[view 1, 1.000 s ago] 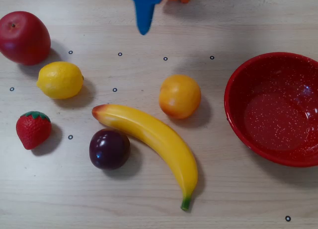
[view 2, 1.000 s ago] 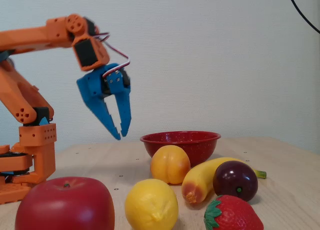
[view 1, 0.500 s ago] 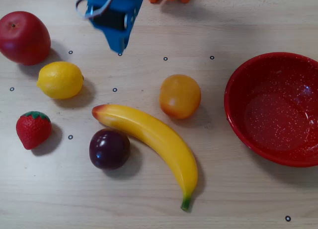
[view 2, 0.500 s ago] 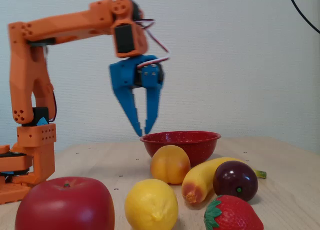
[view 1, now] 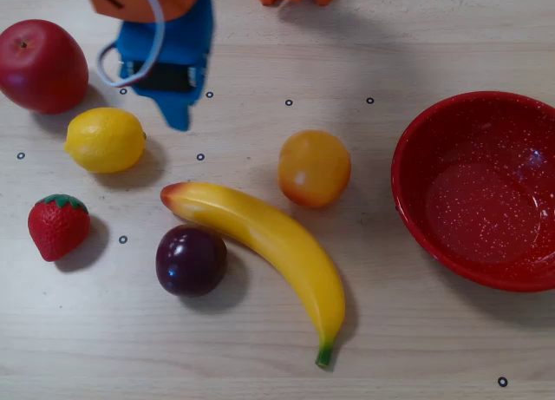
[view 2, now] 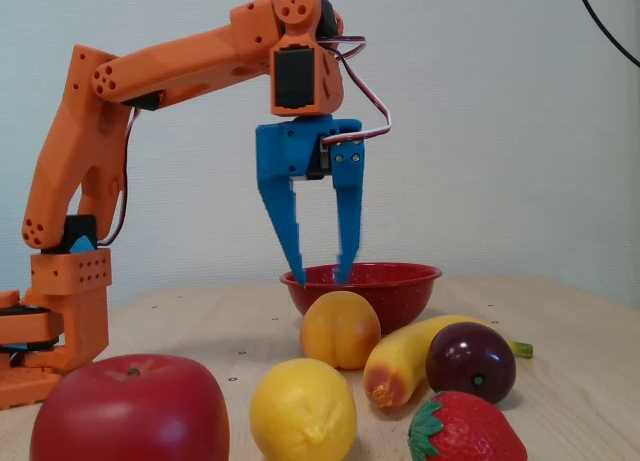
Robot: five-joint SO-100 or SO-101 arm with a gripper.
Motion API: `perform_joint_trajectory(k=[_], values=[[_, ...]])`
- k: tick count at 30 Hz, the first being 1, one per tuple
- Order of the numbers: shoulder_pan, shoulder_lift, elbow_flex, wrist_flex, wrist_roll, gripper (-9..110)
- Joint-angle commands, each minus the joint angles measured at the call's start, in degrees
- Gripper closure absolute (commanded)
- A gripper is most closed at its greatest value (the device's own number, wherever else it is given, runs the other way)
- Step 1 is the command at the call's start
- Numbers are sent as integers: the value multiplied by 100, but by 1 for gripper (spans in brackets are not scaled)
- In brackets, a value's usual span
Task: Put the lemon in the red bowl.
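The lemon [view 1: 104,140] lies on the wooden table at the left of the overhead view, below the red apple; in the fixed view it [view 2: 302,413] is in the front. The red bowl [view 1: 416,200] stands empty at the right edge; in the fixed view it [view 2: 400,278] is at the back behind the fruit. My blue gripper [view 1: 169,96] points down, open and empty, just above and right of the lemon in the overhead view. In the fixed view the gripper [view 2: 322,276] hangs above the table, clear of it.
A red apple [view 1: 42,66] and a strawberry [view 1: 58,226] lie at the far left of the overhead view; a dark plum [view 1: 191,259], a banana [view 1: 269,244] and an orange-yellow fruit [view 1: 314,167] lie between lemon and bowl. The orange arm base [view 2: 50,311] stands at the left of the fixed view.
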Motion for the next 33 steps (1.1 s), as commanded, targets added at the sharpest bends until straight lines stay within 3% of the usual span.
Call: perform_joint_trajectory(k=[1,9,25,33], values=[[-237,211,-659,299,431,84],[-844,35,-756,562,1257,64],[-1907,-141,-773,554,2760,45],[-2232,-378,-800,554,2856,39]])
